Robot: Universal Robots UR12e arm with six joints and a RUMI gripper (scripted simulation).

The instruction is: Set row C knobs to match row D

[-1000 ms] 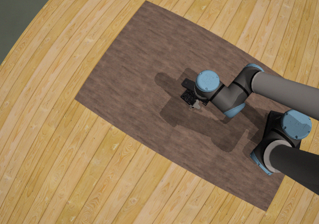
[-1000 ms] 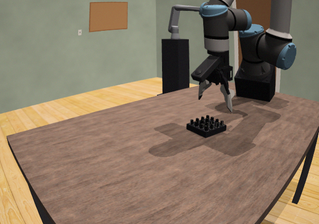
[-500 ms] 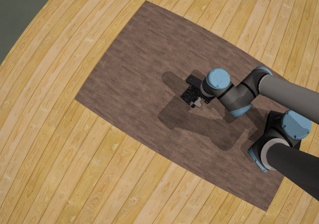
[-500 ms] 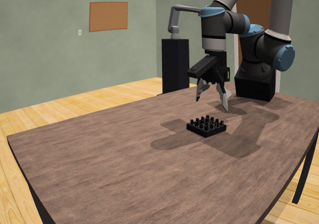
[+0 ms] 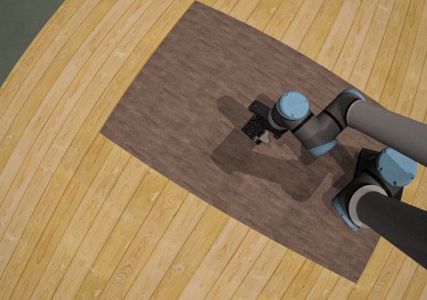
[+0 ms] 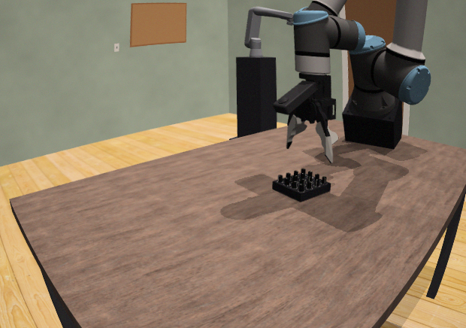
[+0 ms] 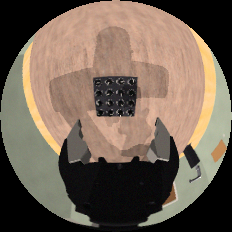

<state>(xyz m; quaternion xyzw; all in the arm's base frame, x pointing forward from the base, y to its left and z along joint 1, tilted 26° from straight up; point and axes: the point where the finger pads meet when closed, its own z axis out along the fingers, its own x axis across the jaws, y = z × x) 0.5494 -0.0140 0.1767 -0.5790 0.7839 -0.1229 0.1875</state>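
Observation:
The knob box (image 5: 250, 135) (image 6: 288, 192) (image 7: 104, 87) is a black square block lying flat on the table. It carries upright black knobs in a four-by-four grid, with small light marks. The marks are too small to read, and the socket cannot be made out, so I cannot tell which row is which. My gripper (image 6: 309, 154) (image 7: 118, 119) is open with nothing between its two grey fingers. It points down, above the box and towards the arm's base side, touching no knob. In the top view the wrist and a finger hide part of the box.
The brown table (image 5: 165, 82) (image 6: 150, 241) bears the box and the arm's black base (image 6: 370, 128). The arm's shadows fall across the table and around the box. A black pedestal (image 6: 255, 94) with a small grey arm (image 6: 252, 28) stands beyond the table.

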